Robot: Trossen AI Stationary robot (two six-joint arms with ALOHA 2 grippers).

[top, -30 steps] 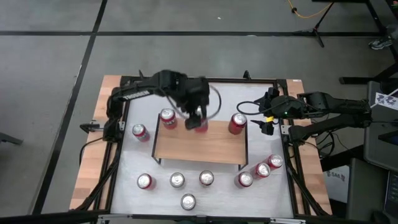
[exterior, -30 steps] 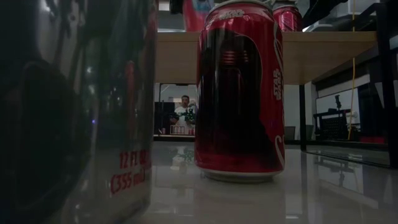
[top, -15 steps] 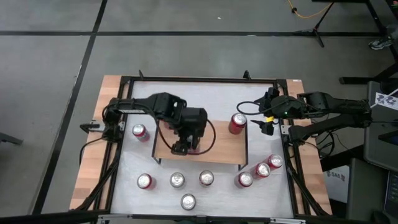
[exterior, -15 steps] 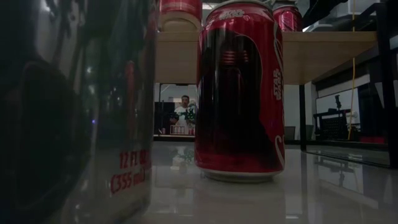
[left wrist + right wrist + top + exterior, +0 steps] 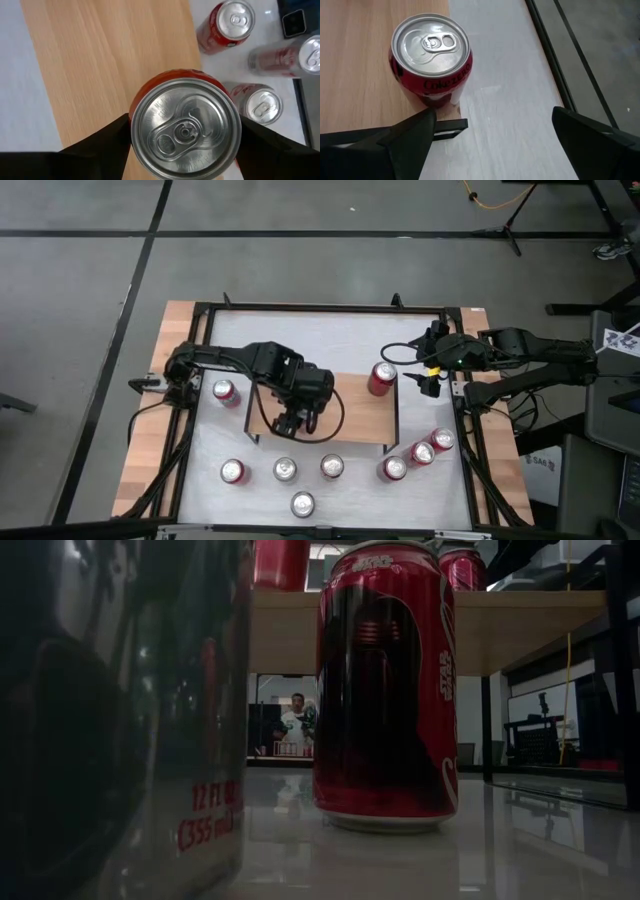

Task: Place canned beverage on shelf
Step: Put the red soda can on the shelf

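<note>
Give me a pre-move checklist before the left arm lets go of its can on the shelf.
1. Left gripper shut on the can, fingers either side of it: ok.
2. Can over the shelf plank, not past its edge: ok in the left wrist view.
3. Can base touching the plank: cannot tell; the low view shows only a can's lower part above the shelf edge.
4. Can upright, lid facing up: ok.
5. Space around the drop spot: ok; the other two shelf cans stand at the far left and far right corners.
6. Right gripper open and off to the right of the shelf, clear of the left arm: ok.
</note>
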